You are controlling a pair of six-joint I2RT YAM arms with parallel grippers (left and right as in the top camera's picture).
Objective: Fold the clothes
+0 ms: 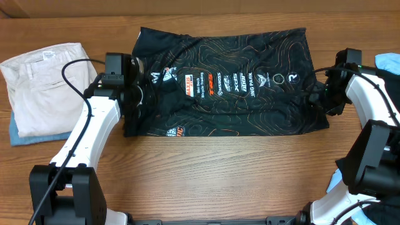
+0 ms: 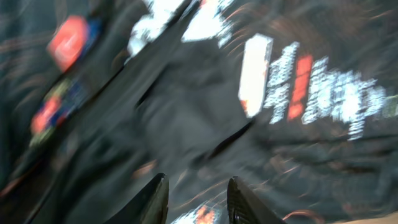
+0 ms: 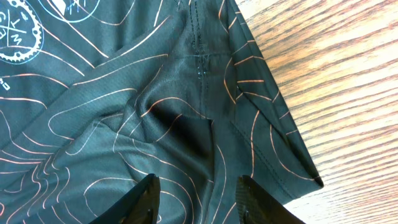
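The black sports top [image 1: 231, 81] with orange wavy lines and red-white logos lies spread flat across the middle of the table. My left gripper [image 1: 133, 84] is over its left edge; in the left wrist view its fingers [image 2: 196, 199] are open well above the blurred fabric [image 2: 205, 93]. My right gripper [image 1: 325, 94] is over the top's right edge; in the right wrist view its fingers [image 3: 199, 199] are open above the rumpled cloth [image 3: 124, 124] near a corner [image 3: 314, 180]. Neither holds anything.
A folded beige garment [image 1: 44, 84] lies on a blue cloth [image 1: 34, 134] at the far left. A light blue item [image 1: 389, 62] sits at the right edge, another [image 1: 334, 181] by the right arm's base. Wood table [image 1: 219, 175] surrounds the top.
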